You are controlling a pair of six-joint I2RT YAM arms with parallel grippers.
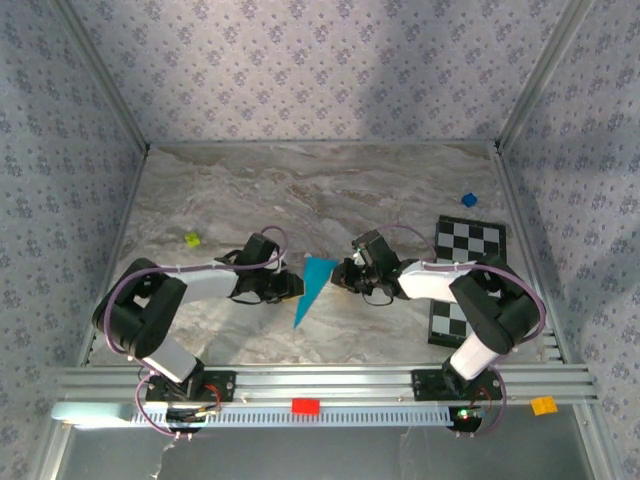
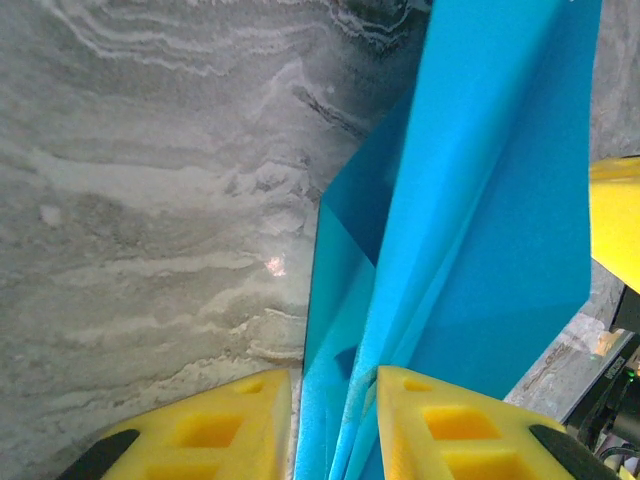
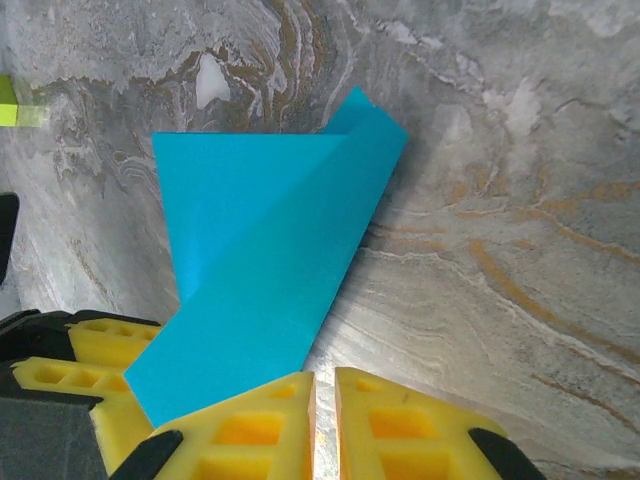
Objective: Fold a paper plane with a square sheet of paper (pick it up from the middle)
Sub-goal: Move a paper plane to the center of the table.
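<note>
top external first: the blue paper (image 1: 315, 280) sits mid-table, folded to a long wedge with its sharp tip toward the near edge, right between the two arms. the left gripper (image 1: 292, 284) is up against its left edge and the right gripper (image 1: 340, 277) is at its wide upper right corner. off to the right lies the checkered board (image 1: 470, 262), with a tiny blue cube (image 1: 469, 199) beyond it, and a small lime-green block (image 1: 192, 239) sits well apart on the left of the marble table (image 1: 230, 190).

left wrist now: the left gripper (image 2: 335, 385) has its yellow fingers (image 2: 225, 420) part open, and the blue paper (image 2: 480, 200) runs straight down into the gap, its folded layers filling the space between them, but it is not clamped yet. the paper stands up on edge off the table, creases fanning upward. one yellow finger (image 2: 615, 215) of the right gripper shows just beside the paper's right edge.

right wrist: the right gripper (image 3: 323, 378) is all but closed, just a thin slit between the fingers (image 3: 260, 420), and nothing to be seen in that slit. the blue paper (image 3: 270, 230) reaches down to the tip of one finger and meets it. the left gripper's fingers (image 3: 60, 378) sit at the lower left against the paper's corner, and the lime-green block (image 3: 8, 100) peeks in at the left edge.
</note>
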